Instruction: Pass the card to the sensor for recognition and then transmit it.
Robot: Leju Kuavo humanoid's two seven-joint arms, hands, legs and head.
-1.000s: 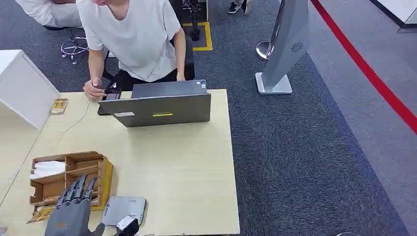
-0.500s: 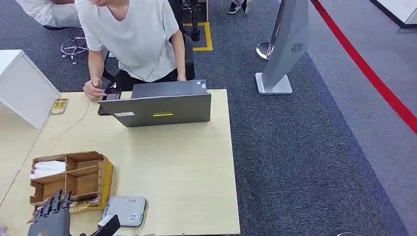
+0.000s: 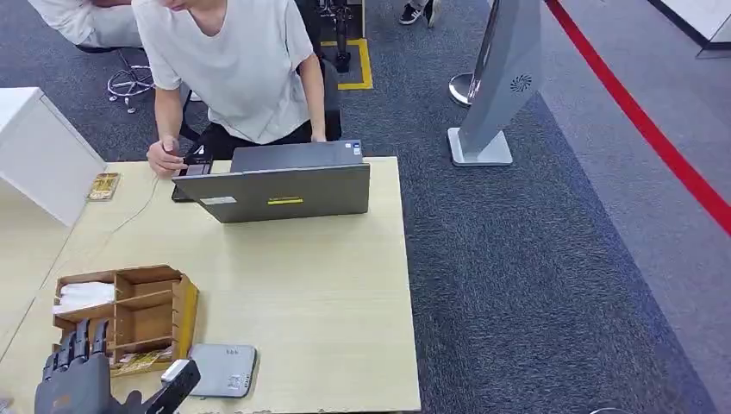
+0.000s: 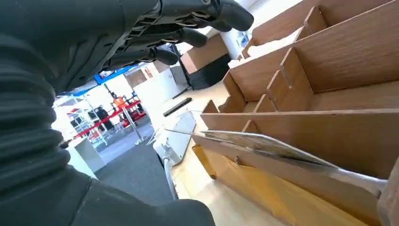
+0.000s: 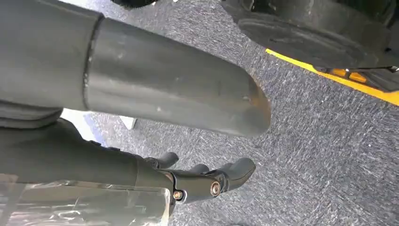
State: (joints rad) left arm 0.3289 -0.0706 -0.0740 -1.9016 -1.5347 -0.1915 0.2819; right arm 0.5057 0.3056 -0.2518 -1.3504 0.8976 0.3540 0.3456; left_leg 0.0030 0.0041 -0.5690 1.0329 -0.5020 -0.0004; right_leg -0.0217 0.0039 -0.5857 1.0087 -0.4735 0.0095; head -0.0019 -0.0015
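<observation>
1. The card (image 3: 142,360) lay in the near compartment of the wooden box (image 3: 129,297). In my left wrist view the card (image 4: 263,143) sat tilted, with one edge sticking out past the box's (image 4: 301,75) front wall.
2. My left hand (image 3: 78,384) was at the near corner of the table (image 3: 319,285), just on my side of the box. Its fingers (image 4: 188,35) were stretched out above the compartments.
3. The thumb (image 3: 177,384) was spread well away from the fingers, toward the sensor. The hand was apart and held nothing. It was close to the card, but I could not tell whether it touched the box.
4. The sensor (image 3: 226,369), a flat grey pad, lay on the table just beside the box, on its right.
5. White paper (image 3: 84,296) filled the box's far left compartment.
6. A laptop (image 3: 284,185) stood at the far edge of the table, its lid's back toward me.
7. A person (image 3: 228,60) sat behind it, one hand (image 3: 164,157) on a small dark device.
8. My right hand (image 5: 207,181) hung over grey carpet with its fingers partly bent. I could not tell whether it was apart or together.
</observation>
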